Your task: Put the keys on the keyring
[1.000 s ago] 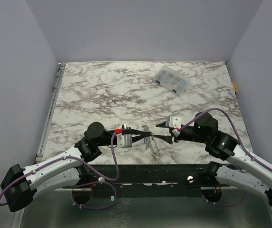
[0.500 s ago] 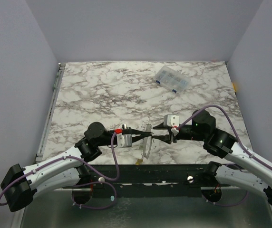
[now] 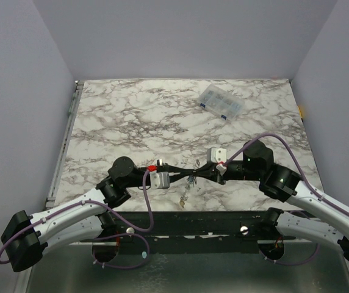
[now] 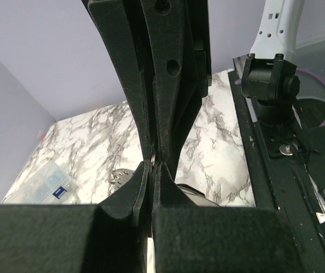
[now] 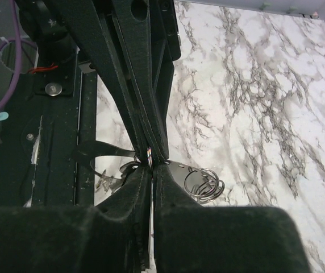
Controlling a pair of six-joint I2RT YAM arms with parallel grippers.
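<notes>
My two grippers meet tip to tip above the table's near edge. The left gripper (image 3: 185,177) (image 4: 153,166) is shut on the thin grey keyring (image 5: 150,153), which shows edge-on as a sliver between the pads. From the opposite side, the right gripper (image 3: 197,174) (image 5: 151,166) is closed on the same ring. Small keys (image 3: 183,198) (image 5: 107,181) dangle below the pinch point, over the marble. A bunch of small silver split rings (image 5: 203,185) hangs to the other side. Most of the hoop is hidden behind the fingers.
A clear plastic compartment box (image 3: 221,102) (image 4: 43,183) lies on the marble table (image 3: 132,122) at the far right. The black base rail (image 3: 193,223) runs along the near edge just below the hanging keys. The right arm's base (image 4: 267,85) stands on that rail.
The right gripper has moved left up to the left gripper's tips and closed on the ring. The ring turned edge-on and the hanging keys swung a little left.
</notes>
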